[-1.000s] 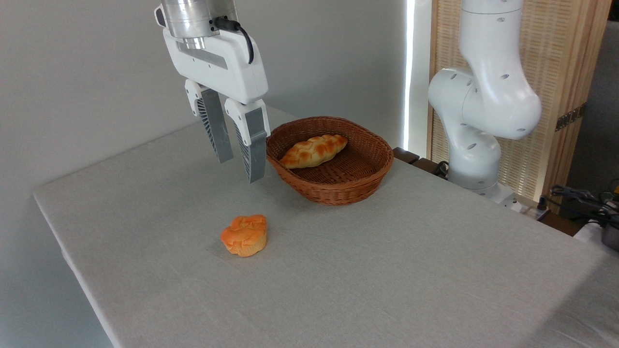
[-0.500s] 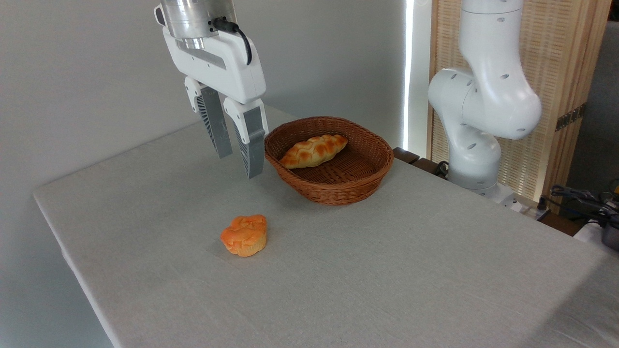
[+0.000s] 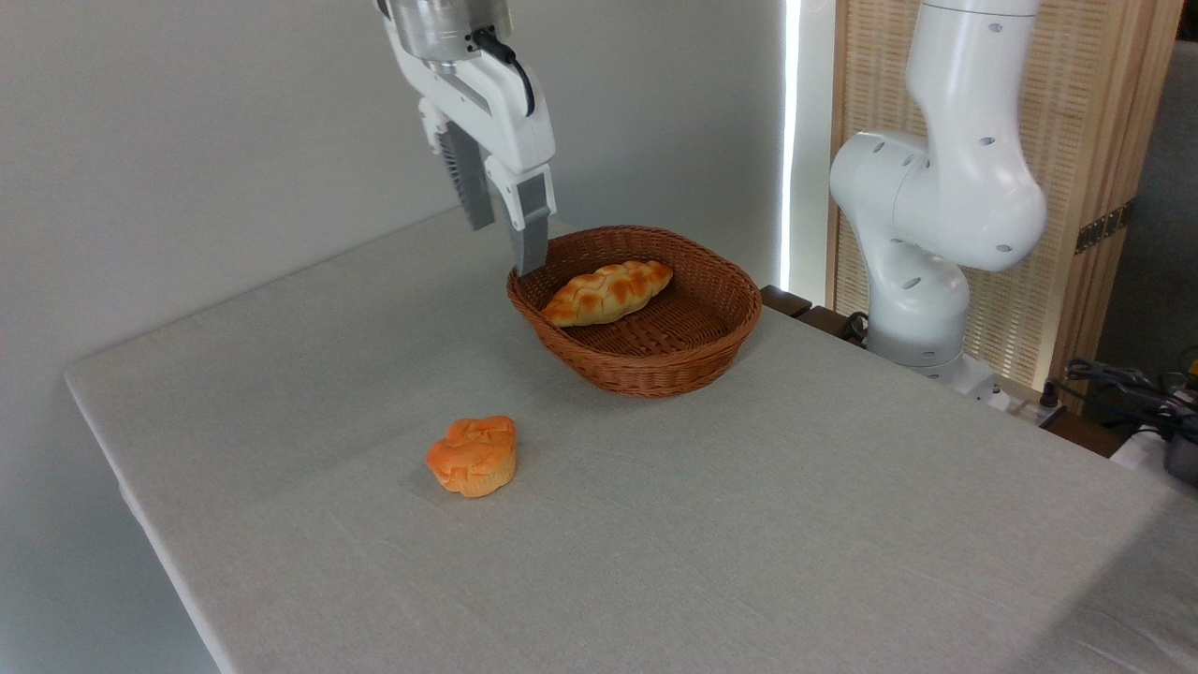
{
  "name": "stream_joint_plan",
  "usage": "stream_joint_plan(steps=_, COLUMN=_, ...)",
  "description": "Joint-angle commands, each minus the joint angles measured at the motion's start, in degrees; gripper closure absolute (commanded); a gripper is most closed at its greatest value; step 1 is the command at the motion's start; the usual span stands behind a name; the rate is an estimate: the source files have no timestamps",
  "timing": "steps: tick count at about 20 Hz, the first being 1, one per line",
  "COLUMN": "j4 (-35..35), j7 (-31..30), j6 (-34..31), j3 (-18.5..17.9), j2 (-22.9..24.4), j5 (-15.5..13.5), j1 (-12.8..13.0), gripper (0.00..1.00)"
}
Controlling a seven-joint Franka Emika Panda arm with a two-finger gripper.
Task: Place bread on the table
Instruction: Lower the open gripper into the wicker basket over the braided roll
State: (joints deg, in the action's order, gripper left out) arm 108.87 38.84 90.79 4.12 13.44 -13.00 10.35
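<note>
The braided bread (image 3: 606, 292) lies inside the wicker basket (image 3: 655, 370) on the grey-clothed table (image 3: 749, 524). Above the basket's left rim hangs the end effector (image 3: 505, 245), fingers spread apart, empty, touching nothing. An orange bun (image 3: 474, 455) sits well apart.

You get a bright, evenly lit frame, soft and sharp enough throughout. A blown-out strip of daylight (image 3: 794, 140) glares at the back. The wooden screen (image 3: 1076, 187) glows warm from behind. Shadows on the bench (image 3: 796, 524) are faint: a soft one under the basket (image 3: 646, 365), a thin one by the bun (image 3: 474, 455). The bottom right corner dims. No motion blur.
</note>
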Motion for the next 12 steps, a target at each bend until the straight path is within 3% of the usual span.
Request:
stream_joint_plan(steps=1, j4=10.6, j7=-1.5, j6=1.4, j3=0.3, j2=7.7, j5=-0.7, j1=5.0, gripper=0.0)
stream_joint_plan(steps=4, j4=16.7, j7=-6.2, j6=1.4, j3=3.6, j2=9.1, j5=-0.8, j1=7.8, gripper=0.0)
stream_joint_plan(steps=10, j4=25.2, j7=-8.4, j6=10.8, j3=12.8, j2=8.2, j5=-0.9, j1=8.1, gripper=0.0)
stream_joint_plan(steps=12, j4=26.7, j7=-8.4, j6=13.3, j3=13.6, j2=7.6, j5=-3.2, j1=8.2, gripper=0.0)
